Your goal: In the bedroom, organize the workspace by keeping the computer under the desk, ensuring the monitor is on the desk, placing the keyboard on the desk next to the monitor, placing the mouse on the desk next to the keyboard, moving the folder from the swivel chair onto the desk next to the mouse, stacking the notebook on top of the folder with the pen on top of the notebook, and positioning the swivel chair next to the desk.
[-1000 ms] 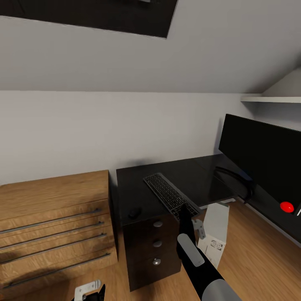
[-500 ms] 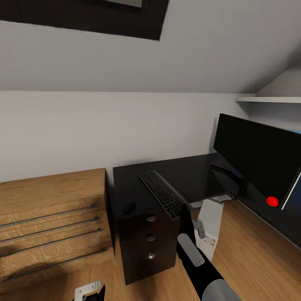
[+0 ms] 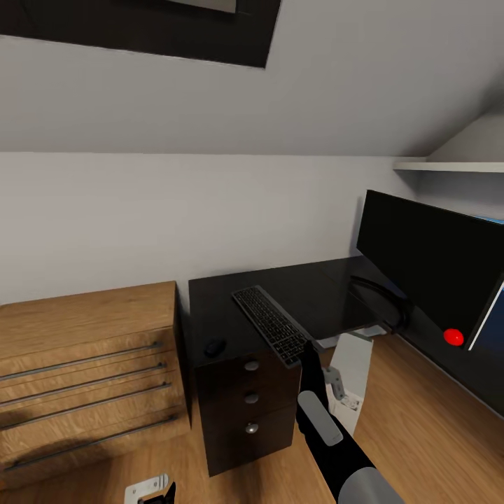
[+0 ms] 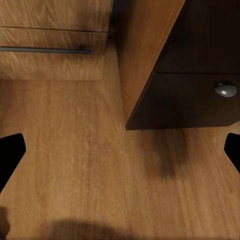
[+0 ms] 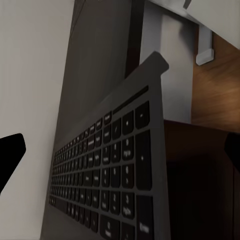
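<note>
From the head camera the right arm rises from about 5 o'clock, its grey-and-black forearm angled up and slightly left, so that the right gripper (image 3: 310, 358) ends right at the near end of the keyboard (image 3: 272, 324). In the right wrist view its two fingertips sit far apart at opposite edges with the keyboard (image 5: 107, 185) between them, so the jaws are spread wide and grasp nothing. The keyboard lies slantwise on the glossy black desk (image 3: 315, 287), its near end jutting over the front edge above the dark drawer unit (image 3: 246, 406). The mouse (image 3: 214, 346) rests on the desk at the keyboard's 8 o'clock, near but apart. The monitor (image 3: 427, 269) stands on the desk at 3 o'clock, a red dot at its lower corner. The computer (image 3: 350, 381) stands on the wood floor (image 3: 420, 427) in front of the desk. The left gripper (image 4: 120, 155) hangs low at 7 o'clock, fingertips wide apart and empty, above the floor near the oak drawers (image 3: 84, 364).
</note>
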Available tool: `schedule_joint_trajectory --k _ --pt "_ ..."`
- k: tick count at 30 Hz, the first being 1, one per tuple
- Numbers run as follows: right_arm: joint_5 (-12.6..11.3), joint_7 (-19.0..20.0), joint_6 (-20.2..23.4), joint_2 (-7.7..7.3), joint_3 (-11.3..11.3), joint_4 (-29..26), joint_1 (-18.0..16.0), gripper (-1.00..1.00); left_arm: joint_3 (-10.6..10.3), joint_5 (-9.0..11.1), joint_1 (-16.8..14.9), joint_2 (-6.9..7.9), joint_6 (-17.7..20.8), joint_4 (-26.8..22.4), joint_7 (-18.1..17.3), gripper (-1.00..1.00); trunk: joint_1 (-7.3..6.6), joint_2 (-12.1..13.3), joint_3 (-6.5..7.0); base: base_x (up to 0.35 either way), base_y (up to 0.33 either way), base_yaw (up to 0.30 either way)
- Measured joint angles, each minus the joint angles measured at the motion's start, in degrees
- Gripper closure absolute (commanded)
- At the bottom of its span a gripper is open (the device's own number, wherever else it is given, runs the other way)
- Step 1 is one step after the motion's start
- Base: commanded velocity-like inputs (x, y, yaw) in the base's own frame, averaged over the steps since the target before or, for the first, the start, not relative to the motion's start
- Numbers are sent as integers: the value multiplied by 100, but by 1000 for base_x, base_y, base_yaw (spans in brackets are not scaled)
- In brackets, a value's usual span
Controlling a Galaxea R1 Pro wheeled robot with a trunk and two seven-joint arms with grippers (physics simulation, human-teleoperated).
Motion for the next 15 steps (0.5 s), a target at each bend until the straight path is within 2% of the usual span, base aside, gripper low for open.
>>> schedule_joint_trajectory --k 6,8,12,13,15 --pt "1 0 -6 0 -67 -15 0 -100 0 5 -1 0 0 6 0 -100 -109 199 89 0 0 0" --pt "0 -3 -6 0 -168 -20 1 -100 2 7 0 0 0 6 0 -100 -153 279 125 0 0 0" --pt "-44 -7 1 0 -525 -32 0 -100 7 8 0 0 0 7 0 -100 -241 440 197 0 0 0" --pt "-65 -8 17 0 -681 -57 -1 -100 8 8 0 0 0 8 2 -100 -263 480 215 0 0 0" --pt "-77 -8 62 -26 -823 -98 -1 -100 12 8 1 0 0 8 4 -100 -307 560 251 0 0 0"
